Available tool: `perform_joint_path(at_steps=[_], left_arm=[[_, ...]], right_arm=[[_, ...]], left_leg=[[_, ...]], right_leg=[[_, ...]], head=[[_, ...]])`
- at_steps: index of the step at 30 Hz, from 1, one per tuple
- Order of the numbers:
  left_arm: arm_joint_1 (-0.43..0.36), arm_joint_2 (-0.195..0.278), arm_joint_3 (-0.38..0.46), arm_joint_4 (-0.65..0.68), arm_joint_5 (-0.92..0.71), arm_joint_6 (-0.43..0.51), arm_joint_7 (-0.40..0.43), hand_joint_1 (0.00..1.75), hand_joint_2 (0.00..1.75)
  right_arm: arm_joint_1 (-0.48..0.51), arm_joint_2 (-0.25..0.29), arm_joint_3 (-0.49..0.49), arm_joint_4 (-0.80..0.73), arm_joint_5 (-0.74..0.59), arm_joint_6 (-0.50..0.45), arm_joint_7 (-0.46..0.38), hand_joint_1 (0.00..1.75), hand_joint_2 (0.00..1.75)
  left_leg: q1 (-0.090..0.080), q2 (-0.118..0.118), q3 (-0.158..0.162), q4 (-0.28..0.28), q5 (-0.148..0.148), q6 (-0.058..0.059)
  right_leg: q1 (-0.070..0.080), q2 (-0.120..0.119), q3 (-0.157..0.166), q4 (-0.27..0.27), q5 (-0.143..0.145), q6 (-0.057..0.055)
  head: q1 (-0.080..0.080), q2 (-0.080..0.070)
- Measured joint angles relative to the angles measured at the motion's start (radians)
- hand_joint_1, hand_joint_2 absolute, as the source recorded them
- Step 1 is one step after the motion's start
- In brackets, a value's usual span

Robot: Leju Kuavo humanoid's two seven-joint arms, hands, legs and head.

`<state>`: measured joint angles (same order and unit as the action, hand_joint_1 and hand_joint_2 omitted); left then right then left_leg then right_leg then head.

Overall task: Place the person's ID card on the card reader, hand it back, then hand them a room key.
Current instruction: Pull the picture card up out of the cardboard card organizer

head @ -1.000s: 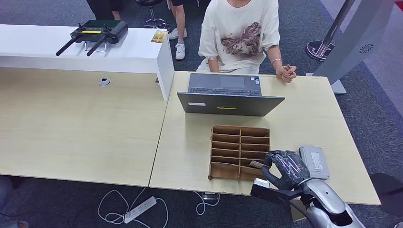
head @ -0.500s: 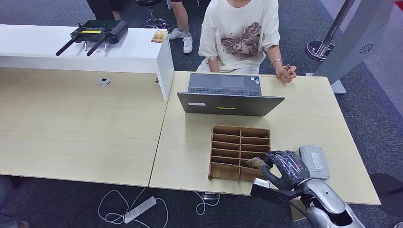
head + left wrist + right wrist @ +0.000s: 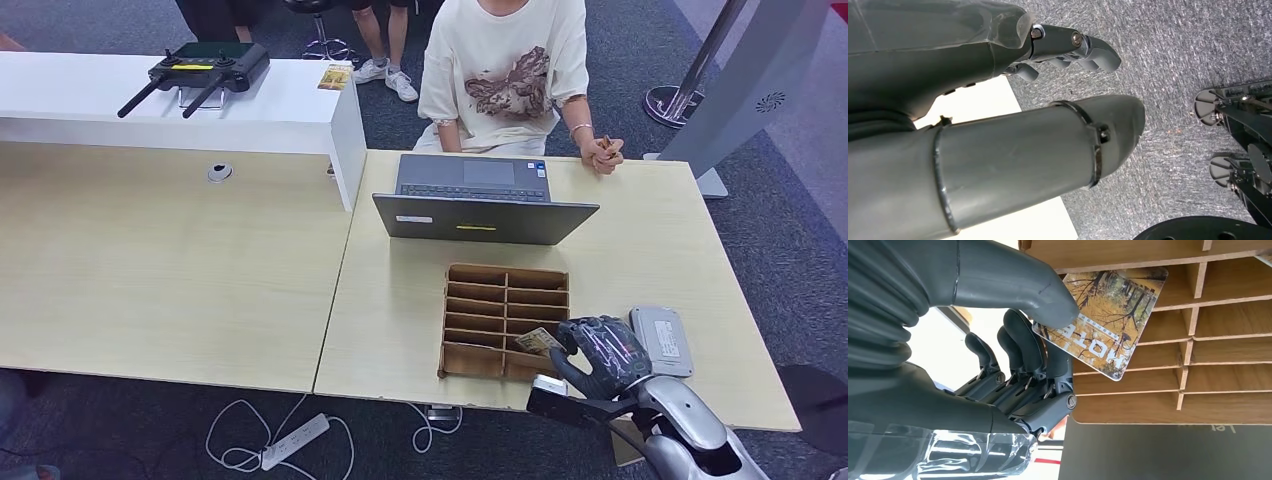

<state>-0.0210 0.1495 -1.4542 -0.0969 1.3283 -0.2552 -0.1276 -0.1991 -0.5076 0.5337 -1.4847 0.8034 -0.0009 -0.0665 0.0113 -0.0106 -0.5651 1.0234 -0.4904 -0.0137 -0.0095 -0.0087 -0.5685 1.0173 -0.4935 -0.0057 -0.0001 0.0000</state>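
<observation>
My right hand pinches a room key card between thumb and fingers, just above the near right slots of the wooden card rack. Close up, the key card carries an autumn forest print with hotel lettering, the thumb pressed on it, the rack behind. A grey card reader lies flat beside that hand, to its right. A person in a cream T-shirt sits across the desk, one hand resting on its far edge. My left hand hangs over grey carpet, holding nothing, fingers loosely extended.
An open laptop stands between the rack and the person. A raised white counter with a black controller sits at the far left. The light wood desk stretches left. Cables and a power strip lie on the floor.
The key card has turned in my right hand's fingers; it now shows more fully and tilted above the rack. The arm has hardly moved.
</observation>
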Motion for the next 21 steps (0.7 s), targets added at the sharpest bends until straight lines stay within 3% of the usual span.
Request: perform_joint_path(at_steps=[21], left_arm=[[0.0, -0.001, 0.0, 0.0, 0.003, 0.002, -0.006, 0.0, 0.0]], right_arm=[[-0.02, -0.016, -0.029, -0.051, -0.015, -0.006, -0.014, 1.73, 1.75]], left_leg=[[0.0, 0.0, 0.0, 0.0, 0.0, 0.0]], right_leg=[[0.0, 0.0, 0.0, 0.0, 0.0, 0.0]], head=[[0.0, 0.0]])
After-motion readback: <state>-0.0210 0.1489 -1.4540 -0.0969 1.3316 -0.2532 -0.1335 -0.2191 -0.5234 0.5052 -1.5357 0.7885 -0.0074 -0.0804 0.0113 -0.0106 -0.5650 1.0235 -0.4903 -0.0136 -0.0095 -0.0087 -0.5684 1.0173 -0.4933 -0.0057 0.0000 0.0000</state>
